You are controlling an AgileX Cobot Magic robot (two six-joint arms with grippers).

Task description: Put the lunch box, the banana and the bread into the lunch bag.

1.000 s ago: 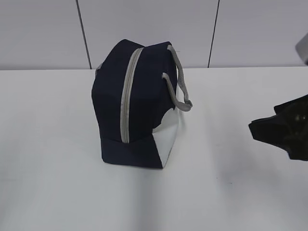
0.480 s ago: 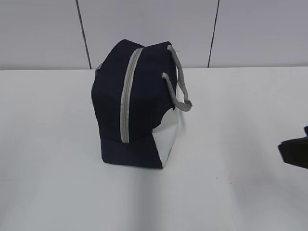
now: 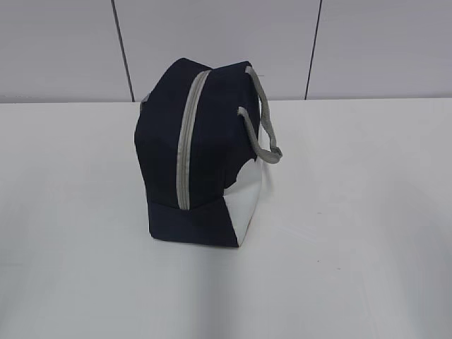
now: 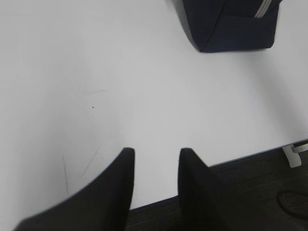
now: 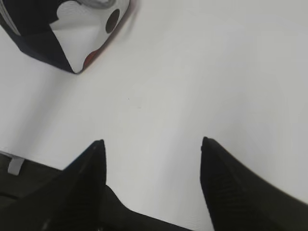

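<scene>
The navy lunch bag [image 3: 201, 155] stands on the white table, its grey zipper [image 3: 186, 141] shut and its grey strap handles [image 3: 265, 120] hanging over the white end panel. Its lower corner shows in the left wrist view [image 4: 226, 24] and its white end in the right wrist view [image 5: 72, 33]. The lunch box, the banana and the bread are out of view. My left gripper [image 4: 155, 155] is open and empty over the table's near edge. My right gripper [image 5: 151, 144] is open and empty above bare table. Neither gripper shows in the exterior view.
The white table [image 3: 353, 212] runs back to a pale panelled wall [image 3: 212, 42]. Dark floor [image 4: 250, 192] lies beyond the table edge in the left wrist view, and a table edge with a bracket [image 5: 14, 166] shows in the right wrist view.
My right gripper has pulled back to the right and left the exterior view. The lunch bag has not moved.
</scene>
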